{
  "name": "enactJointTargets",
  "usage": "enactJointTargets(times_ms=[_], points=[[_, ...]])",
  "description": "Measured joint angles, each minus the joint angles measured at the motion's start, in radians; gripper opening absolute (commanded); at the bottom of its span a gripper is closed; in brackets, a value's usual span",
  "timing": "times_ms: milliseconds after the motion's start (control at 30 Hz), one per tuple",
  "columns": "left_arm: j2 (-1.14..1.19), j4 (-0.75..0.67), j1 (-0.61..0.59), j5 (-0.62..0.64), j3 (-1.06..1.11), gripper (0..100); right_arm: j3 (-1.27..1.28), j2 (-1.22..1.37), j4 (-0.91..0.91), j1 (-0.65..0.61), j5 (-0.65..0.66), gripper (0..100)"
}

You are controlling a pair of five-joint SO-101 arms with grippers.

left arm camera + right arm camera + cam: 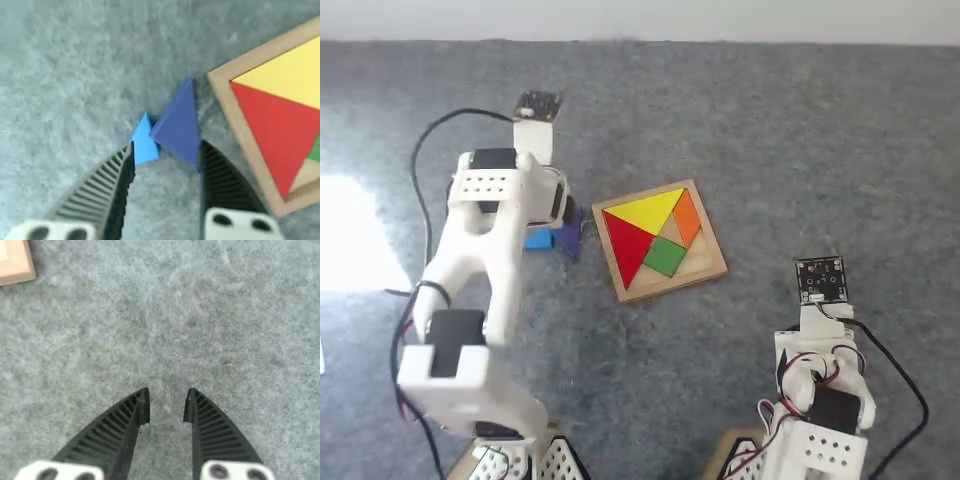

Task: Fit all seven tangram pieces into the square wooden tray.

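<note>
The square wooden tray (675,285) lies mid-table holding a yellow (645,212), a red (628,250), an orange (688,220) and a green piece (665,257), with a bare wooden gap among them. Just left of the tray, a dark blue triangle (177,125) and a smaller light blue triangle (145,142) lie touching on the carpet. My left gripper (166,147) is open low over them, one finger beside each piece's outer edge. My right gripper (167,392) is open over bare carpet at the front right, with nothing between its fingers. A tray corner (15,265) appears in the right wrist view.
Grey carpet (800,130) covers the whole table. A black cable (420,160) loops off the left arm at the far left. Both arm bases stand at the front edge.
</note>
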Motion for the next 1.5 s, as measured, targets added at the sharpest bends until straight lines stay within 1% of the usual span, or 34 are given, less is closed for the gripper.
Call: enactJointTargets(times_ms=[267, 400, 633, 1000, 1133, 1233, 1300, 1433, 1500], points=[[0.104, 0.000, -0.046, -0.006, -0.029, 24, 0.000, 0.000, 0.000, 0.000, 0.000, 13.7], [0.137, 0.000, -0.035, -0.006, -0.031, 24, 0.000, 0.000, 0.000, 0.000, 0.000, 13.7], [0.187, 0.000, 0.021, -0.002, -0.037, 24, 0.000, 0.000, 0.000, 0.000, 0.000, 13.7], [0.342, -0.025, 0.025, 0.003, -0.210, 24, 0.000, 0.000, 0.000, 0.000, 0.000, 13.7], [0.361, -0.015, 0.025, 0.003, -0.227, 24, 0.000, 0.000, 0.000, 0.000, 0.000, 13.7], [0.361, -0.017, 0.025, -0.029, -0.227, 24, 0.000, 0.000, 0.000, 0.000, 0.000, 13.7], [0.361, -0.017, 0.025, -0.034, -0.227, 22, 0.000, 0.000, 0.000, 0.000, 0.000, 13.7], [0.361, -0.014, 0.025, -0.038, -0.227, 14, 0.000, 0.000, 0.000, 0.000, 0.000, 13.7], [0.361, 0.008, 0.032, -0.040, -0.230, 12, 0.000, 0.000, 0.000, 0.000, 0.000, 13.7]])
